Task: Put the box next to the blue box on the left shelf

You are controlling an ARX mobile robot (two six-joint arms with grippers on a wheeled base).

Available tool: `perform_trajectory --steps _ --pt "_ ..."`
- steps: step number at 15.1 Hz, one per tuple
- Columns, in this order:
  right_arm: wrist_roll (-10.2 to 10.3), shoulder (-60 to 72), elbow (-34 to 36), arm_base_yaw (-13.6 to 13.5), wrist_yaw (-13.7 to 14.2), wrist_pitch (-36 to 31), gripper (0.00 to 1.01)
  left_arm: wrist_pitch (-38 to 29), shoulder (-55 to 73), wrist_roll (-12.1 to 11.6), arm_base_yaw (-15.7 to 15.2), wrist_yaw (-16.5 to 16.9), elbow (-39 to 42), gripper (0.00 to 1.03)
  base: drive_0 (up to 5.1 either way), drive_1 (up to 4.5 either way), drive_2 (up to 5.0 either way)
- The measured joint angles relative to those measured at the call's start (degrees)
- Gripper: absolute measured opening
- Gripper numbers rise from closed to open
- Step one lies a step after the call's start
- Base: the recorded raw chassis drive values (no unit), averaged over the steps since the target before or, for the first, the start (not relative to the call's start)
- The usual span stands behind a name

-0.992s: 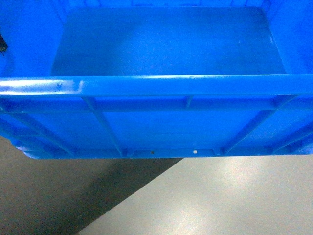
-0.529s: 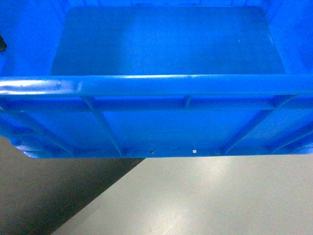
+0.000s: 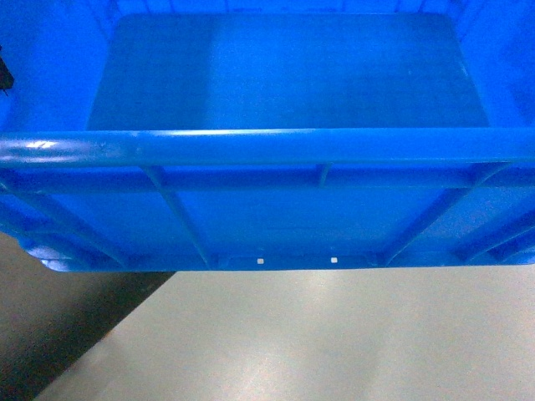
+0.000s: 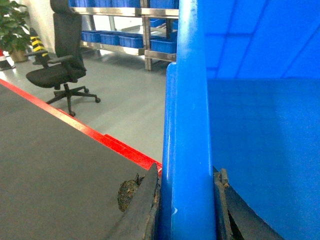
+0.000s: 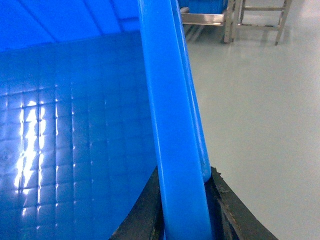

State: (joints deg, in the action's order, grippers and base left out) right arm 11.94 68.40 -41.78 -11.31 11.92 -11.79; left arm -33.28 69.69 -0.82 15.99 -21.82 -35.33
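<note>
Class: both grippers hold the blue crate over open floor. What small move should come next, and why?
Probably keep carrying the box toward the racks behind. The left gripper and right gripper each clamp a side rim, and only bare floor lies beneath: no shelf yet.

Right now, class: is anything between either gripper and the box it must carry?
No. The left gripper and the right gripper each already clamp a side rim of the box, pads touching plastic, nothing between.

Pale glossy floor [image 3: 334, 342], black office chair [image 4: 62, 60], perhaps a plant [image 4: 12, 27].
</note>
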Motion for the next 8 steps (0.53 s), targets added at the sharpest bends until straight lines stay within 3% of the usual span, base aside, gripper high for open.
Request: perform_trajectory --steps 8 --pt "0.0 0.0 0.0 0.0 0.0 0.02 0.16 0.04 0.0 0.0 0.0 -0.02 0.0 0.19 -1.5 -1.53 -1.5"
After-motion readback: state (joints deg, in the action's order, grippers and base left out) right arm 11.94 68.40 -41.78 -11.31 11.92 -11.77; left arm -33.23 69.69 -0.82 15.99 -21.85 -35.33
